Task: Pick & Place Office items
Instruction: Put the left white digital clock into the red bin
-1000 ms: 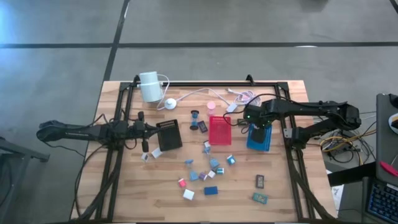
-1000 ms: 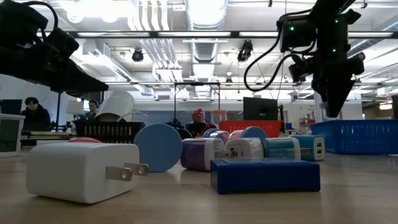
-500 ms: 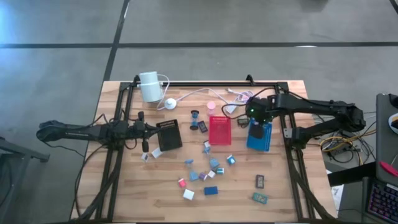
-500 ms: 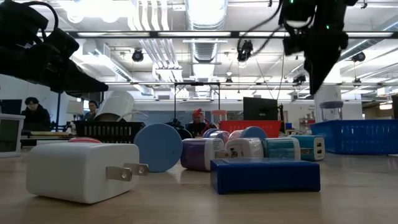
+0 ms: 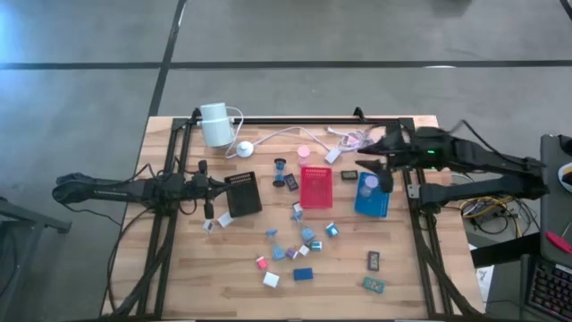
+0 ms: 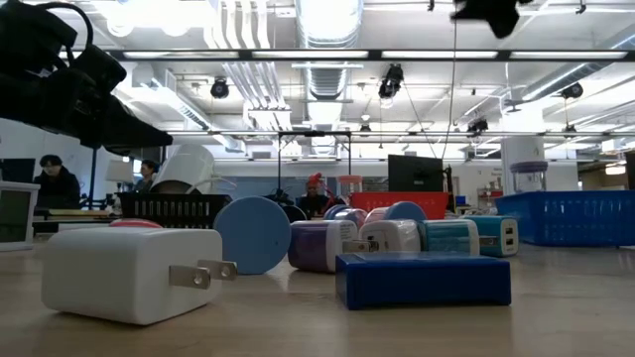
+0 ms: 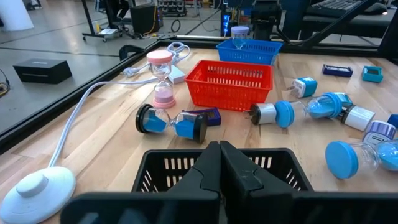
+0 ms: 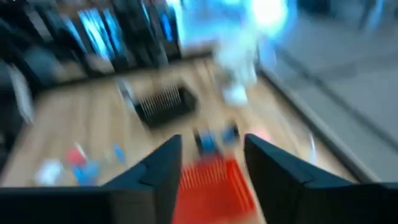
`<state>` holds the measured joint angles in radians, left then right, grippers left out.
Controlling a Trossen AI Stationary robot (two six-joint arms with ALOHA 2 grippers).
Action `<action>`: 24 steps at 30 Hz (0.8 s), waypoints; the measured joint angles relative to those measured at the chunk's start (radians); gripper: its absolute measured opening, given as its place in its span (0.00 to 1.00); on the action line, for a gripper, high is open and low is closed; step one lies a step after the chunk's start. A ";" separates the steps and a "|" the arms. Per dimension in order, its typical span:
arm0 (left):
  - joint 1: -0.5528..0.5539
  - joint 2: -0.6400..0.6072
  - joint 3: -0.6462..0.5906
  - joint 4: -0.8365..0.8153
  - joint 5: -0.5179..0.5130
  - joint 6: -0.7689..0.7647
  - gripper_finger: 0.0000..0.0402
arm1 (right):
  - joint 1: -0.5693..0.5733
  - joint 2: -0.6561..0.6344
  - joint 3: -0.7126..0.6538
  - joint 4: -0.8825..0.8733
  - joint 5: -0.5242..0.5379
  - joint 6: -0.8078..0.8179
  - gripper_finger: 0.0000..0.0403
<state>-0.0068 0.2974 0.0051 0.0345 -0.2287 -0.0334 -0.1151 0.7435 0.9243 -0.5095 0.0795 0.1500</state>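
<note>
Three small trays sit on the wooden worktop (image 5: 197,277): one black tray (image 5: 241,193), one red tray (image 5: 315,187), one blue tray (image 5: 372,195). One white cylinder device (image 5: 214,123) stands at the far edge, with a white cable (image 5: 268,139) running to a round puck (image 5: 243,149).

Office items — the main cluster (image 5: 299,240) lies scattered on the worktop in front of the red tray, roughly a dozen small pieces in white, blue and pink. One dark and one teal rectangular piece (image 5: 374,260) lie apart toward the right front. One pale disc-topped item (image 5: 370,182) rests inside the blue tray.

The left gripper (image 5: 209,187) hangs beside the black tray, fingers pressed together, holding nothing. The right gripper (image 5: 382,170) is raised over the far end of the blue tray; its wrist view shows the fingers (image 8: 158,168) apart with nothing between them.

View differences — the left wrist view alone resolves two hourglass timers, one pink, upright (image 7: 162,78), one blue, lying on its side (image 7: 171,122), behind the black tray. The low view shows a white plug adapter (image 6: 134,273) and a blue block (image 6: 422,279) nearest its lens, plus seated people (image 6: 57,183) in the room beyond. The right wrist view is motion-blurred; the red tray, black tray and some small items can be made out.
</note>
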 joint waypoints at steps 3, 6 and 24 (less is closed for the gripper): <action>0.000 0.000 0.000 0.000 0.000 0.001 0.01 | 0.028 -0.093 -0.080 0.145 -0.001 -0.011 0.25; 0.000 0.000 0.000 0.000 0.000 0.004 0.01 | 0.058 -0.169 -0.161 0.256 -0.006 -0.034 0.13; 0.000 0.000 0.000 0.001 0.001 0.000 0.01 | 0.111 -0.322 -0.661 0.764 -0.057 -0.053 0.03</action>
<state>-0.0069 0.2974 0.0051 0.0357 -0.2282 -0.0334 -0.0036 0.4218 0.2634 0.2549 0.0227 0.0965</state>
